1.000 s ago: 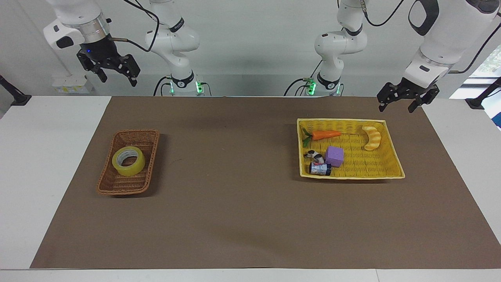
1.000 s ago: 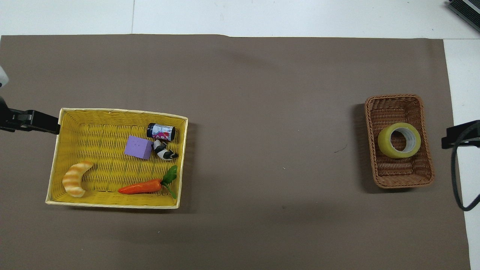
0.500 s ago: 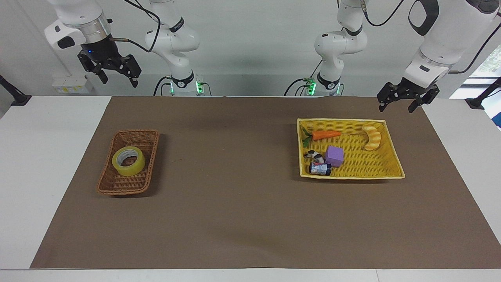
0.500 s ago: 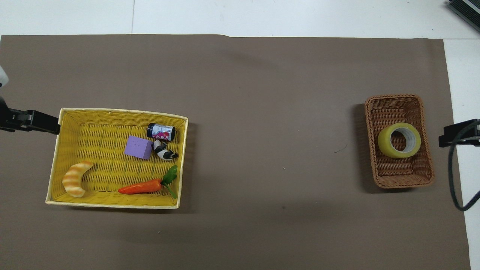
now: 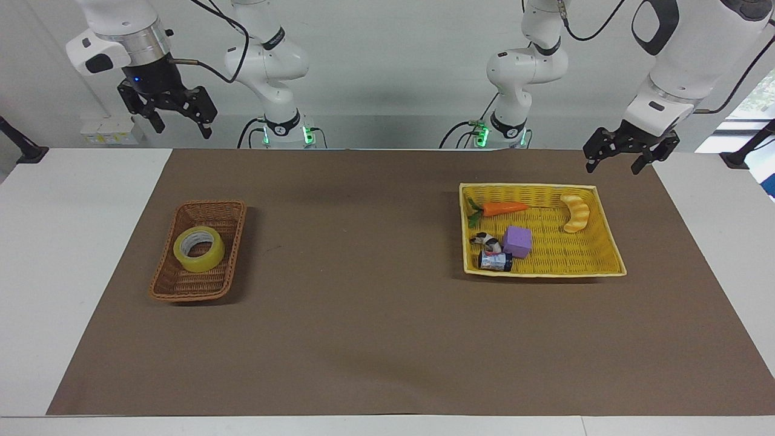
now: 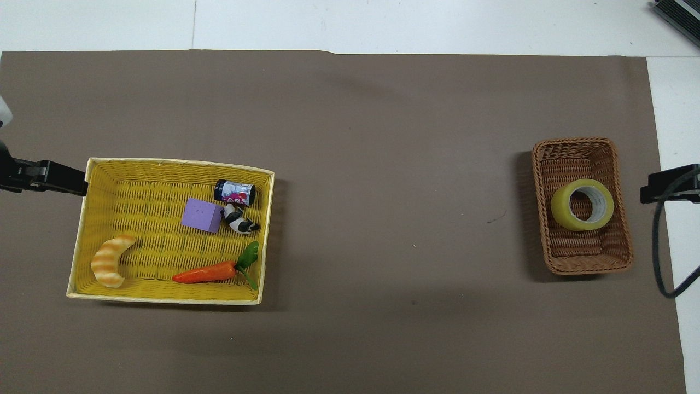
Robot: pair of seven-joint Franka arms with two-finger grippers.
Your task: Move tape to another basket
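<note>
The tape (image 5: pixel 198 249) lies in the brown basket (image 5: pixel 183 290), about at its middle, tilted so its white core faces up and slightly away from the robots. Nothing else is in that basket, which sits on the brown mat (image 5: pixel 363 315) toward the right arm's end of the table (image 5: pixel 36 290).

Well apart from it, toward the left arm's end, stands the larger yellow basket (image 5: pixel 611 254). It holds five things: a carrot (image 5: pixel 504 208) along the wall nearest the robots, a striped croissant (image 5: pixel 576 212) in the corner beside it, a purple cube (image 5: pixel 517 241) near the middle, a black-and-white cow figure (image 5: pixel 488 241) touching the cube, and a small dark can (image 5: pixel 494 261) lying on its side against the wall farthest from the robots, just beside the cow.

The right gripper (image 5: pixel 175 116) hangs high in the air over the table, level with the brown basket, at its own end, its jaws spread and holding nothing. The left gripper (image 5: pixel 626 152) hangs lower, over the mat's left side just beside the yellow basket, jaws likewise spread and empty. In the overhead view only dark tips of each gripper show at the picture's edges.
</note>
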